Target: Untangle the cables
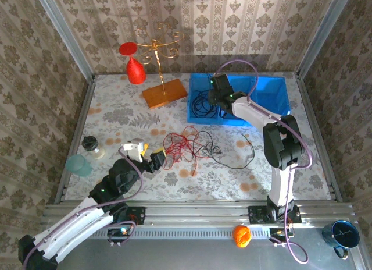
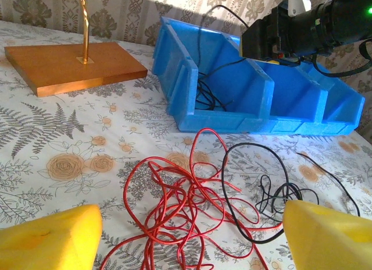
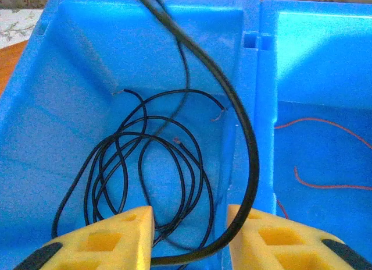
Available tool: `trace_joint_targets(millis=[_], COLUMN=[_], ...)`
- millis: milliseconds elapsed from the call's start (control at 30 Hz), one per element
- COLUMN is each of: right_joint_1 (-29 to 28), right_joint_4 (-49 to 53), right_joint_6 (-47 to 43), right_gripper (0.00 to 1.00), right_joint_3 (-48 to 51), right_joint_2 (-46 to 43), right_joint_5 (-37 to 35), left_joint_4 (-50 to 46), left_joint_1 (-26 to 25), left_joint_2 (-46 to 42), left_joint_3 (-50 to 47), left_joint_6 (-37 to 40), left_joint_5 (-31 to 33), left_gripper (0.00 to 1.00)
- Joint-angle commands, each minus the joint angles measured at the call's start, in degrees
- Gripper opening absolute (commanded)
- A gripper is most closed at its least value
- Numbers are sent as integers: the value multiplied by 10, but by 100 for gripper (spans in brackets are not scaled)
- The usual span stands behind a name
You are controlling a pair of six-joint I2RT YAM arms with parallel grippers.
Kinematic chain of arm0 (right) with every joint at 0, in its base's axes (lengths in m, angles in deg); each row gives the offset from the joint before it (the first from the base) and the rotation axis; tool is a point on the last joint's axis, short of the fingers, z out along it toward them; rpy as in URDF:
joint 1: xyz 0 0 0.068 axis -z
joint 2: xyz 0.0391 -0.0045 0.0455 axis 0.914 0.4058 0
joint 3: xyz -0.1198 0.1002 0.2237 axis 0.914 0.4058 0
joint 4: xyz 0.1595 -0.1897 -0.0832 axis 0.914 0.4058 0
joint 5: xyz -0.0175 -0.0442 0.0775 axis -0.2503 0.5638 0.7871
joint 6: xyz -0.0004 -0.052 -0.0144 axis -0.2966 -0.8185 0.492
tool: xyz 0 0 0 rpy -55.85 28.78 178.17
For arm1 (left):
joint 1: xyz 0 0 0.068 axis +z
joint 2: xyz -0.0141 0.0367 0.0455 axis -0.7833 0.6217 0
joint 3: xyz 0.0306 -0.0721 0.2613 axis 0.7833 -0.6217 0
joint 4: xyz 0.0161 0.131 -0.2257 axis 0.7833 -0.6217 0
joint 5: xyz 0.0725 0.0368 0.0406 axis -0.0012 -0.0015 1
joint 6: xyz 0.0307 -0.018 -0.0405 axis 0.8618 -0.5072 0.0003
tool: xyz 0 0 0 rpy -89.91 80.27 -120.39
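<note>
A loose tangle of red cable [image 1: 182, 145] [image 2: 186, 200] lies mid-table, and a thin black cable [image 1: 228, 155] [image 2: 273, 194] trails off its right side. My left gripper [image 1: 158, 159] [image 2: 189, 241] hovers open at the tangle's near-left edge, nothing between its yellow fingertips [image 2: 49, 238]. My right gripper [image 1: 216, 99] [image 3: 190, 235] hangs open over the left compartment of the blue bin [image 1: 273, 101] [image 3: 256, 107]. A coil of black cable [image 1: 201, 103] [image 3: 145, 165] lies in that compartment. One black strand [image 3: 247, 142] arcs close to the camera and crosses the gap between the fingers. A red wire [image 3: 325, 185] lies in the adjoining compartment.
A wooden base with a gold stand [image 1: 164, 94] [image 2: 70, 66] sits left of the bin, a red goblet hanging upside down from it. A small jar [image 1: 92, 145] and a teal cup [image 1: 78, 164] stand at the table's left edge.
</note>
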Motion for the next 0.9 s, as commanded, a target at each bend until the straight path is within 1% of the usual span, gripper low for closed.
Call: trace_joint_targets(millis=[0,100,233,400,500,600,700,800,867], right_joint_1=[-12,-18,-24,-33,-58,-102,-137,-168,-192], right_joint_4=[-9,-14,13,14,13,30,49,37,31], right_joint_6=[-18,-24,-30,-33,-25,-18,22,74,97], right_gripper=[45,48,51,51,50,50,50,50,50], right_joint_3=[17,33,38,86,137,194,250,307,324], right_joint_2=[-65,-104,-135,-192,-247,-302,-348,-367,-360], right_joint_5=[-35,-35,-43,-46,-41,-27,12,71,88], left_joint_4=[12,19,28,40,38,3,-33,-55,-64], left_joint_1=[5,6,6,6,6,9,28,75,105], left_joint_2=[7,19,39,57,68,103,165,240,299], left_joint_3=[-2,3,11,13,17,41,72,103,129], left_joint_6=[-9,-8,-11,-23,-25,-27,-44,-61,-64], left_joint_5=[-3,-6,-14,-21,-19,-3,0,-45,-81], left_gripper=[82,82,82,82,82,82,81,79,77])
